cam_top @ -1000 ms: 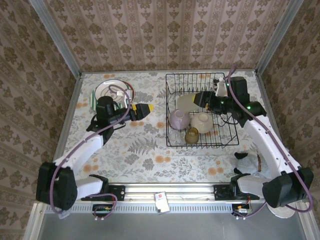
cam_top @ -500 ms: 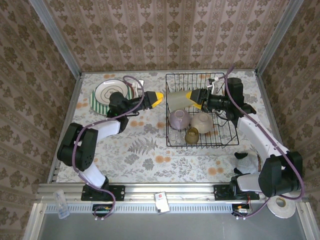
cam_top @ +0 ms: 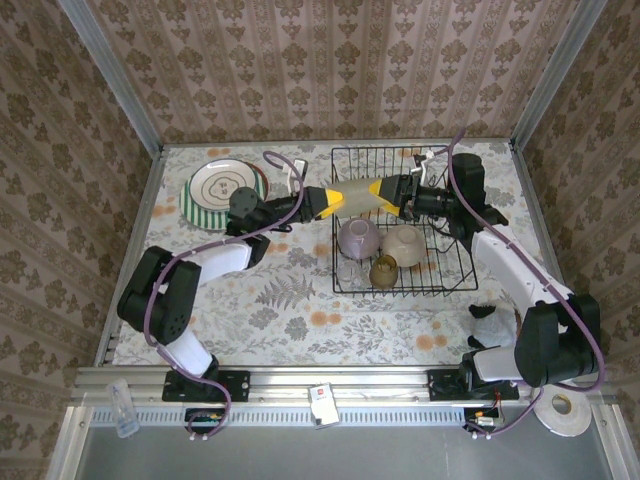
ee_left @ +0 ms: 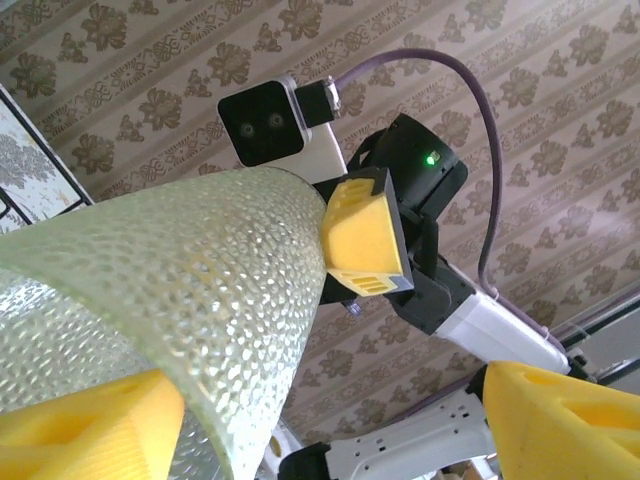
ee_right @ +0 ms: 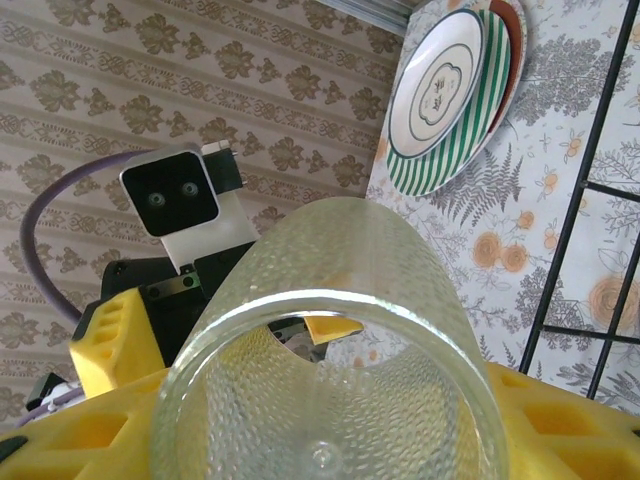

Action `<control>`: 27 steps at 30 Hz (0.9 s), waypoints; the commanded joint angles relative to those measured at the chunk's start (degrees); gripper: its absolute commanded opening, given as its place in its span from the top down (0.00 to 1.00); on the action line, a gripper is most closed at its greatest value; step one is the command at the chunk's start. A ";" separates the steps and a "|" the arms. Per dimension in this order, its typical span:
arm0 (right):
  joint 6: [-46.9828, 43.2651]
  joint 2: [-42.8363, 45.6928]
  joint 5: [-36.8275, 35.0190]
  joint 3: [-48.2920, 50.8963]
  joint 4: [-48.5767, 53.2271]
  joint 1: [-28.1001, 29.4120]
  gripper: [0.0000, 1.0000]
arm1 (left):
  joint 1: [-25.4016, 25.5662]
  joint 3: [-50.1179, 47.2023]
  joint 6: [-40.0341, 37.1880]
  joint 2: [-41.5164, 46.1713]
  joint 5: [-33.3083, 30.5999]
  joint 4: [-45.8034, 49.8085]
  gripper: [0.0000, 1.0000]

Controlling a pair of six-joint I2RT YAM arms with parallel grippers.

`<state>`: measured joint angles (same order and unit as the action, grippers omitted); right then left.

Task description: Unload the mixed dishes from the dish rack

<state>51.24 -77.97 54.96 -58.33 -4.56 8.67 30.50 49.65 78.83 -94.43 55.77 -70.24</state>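
A pale-green textured cup (cam_top: pixel 355 197) hangs sideways over the left edge of the black wire dish rack (cam_top: pixel 452 283). My right gripper (cam_top: pixel 380 190) is shut on its base end, and the cup (ee_right: pixel 330 380) sits between the yellow fingers (ee_right: pixel 585 425). My left gripper (cam_top: pixel 332 202) reaches in from the left with its jaws open around the cup's other end. In the left wrist view one finger (ee_left: pixel 90 425) lies against the cup (ee_left: pixel 180 290). The other finger (ee_left: pixel 565 420) stands apart from it. In the rack lie a lavender bowl (cam_top: pixel 358 237), a cream bowl (cam_top: pixel 405 243) and an amber cup (cam_top: pixel 384 270).
A stack of plates with a green-white striped one (cam_top: pixel 222 187) lies at the table's far left and shows as plates (ee_right: pixel 450 95) in the right wrist view. The floral tabletop (cam_top: pixel 280 300) in front of rack and plates is bare but for a grey-and-black cloth-like thing at the front right. Patterned walls close three sides.
My right gripper shifted the held cup slightly to the left, then held still. My left gripper swung right from the plates to the cup, and its jaws have narrowed around it.
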 commanded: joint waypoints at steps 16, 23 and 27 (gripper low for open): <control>2.37 -0.26 5.55 0.23 -6.53 0.30 0.72 | 2.33 -0.88 3.58 3.45 -6.18 -2.95 1.00; 1.49 1.28 6.03 0.05 -5.79 0.56 0.44 | 2.37 -1.25 2.88 3.68 -6.83 -2.57 1.00; -0.74 3.33 5.10 -0.47 -4.51 0.64 0.00 | 2.16 -1.56 1.96 4.21 -7.99 -1.68 1.00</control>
<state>53.52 -77.82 60.49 -58.33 -9.82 8.91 32.32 47.97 82.28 -91.31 49.23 -70.30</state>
